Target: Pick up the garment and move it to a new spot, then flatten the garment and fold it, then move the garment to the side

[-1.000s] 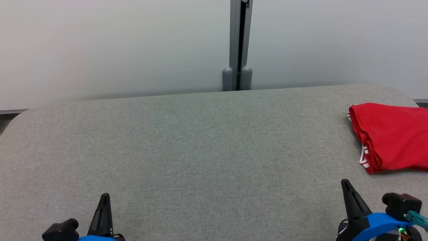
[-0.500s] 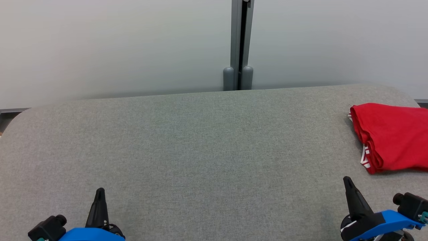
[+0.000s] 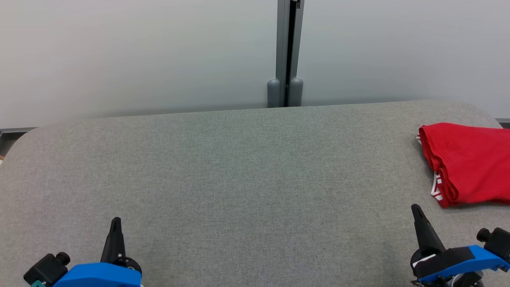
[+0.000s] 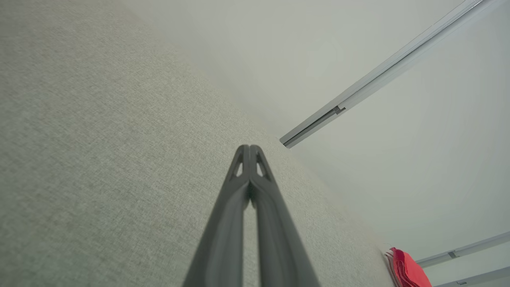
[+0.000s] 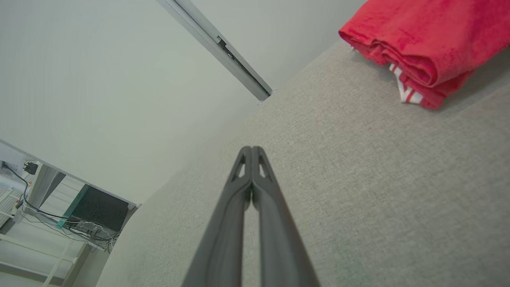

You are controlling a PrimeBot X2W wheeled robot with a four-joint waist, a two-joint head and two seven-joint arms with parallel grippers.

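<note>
The red garment (image 3: 468, 163) lies folded in a thick bundle at the far right of the grey fabric-covered surface (image 3: 239, 179), cut off by the right edge of the head view, with white-and-red trim showing at its near left corner. The left gripper (image 3: 116, 220) stands at the lower left and the right gripper (image 3: 416, 207) at the lower right, each with its 2 dark fingers pressed together to a point and holding nothing. The right gripper is near the garment but apart from it, while the left gripper is well apart from it.
</note>
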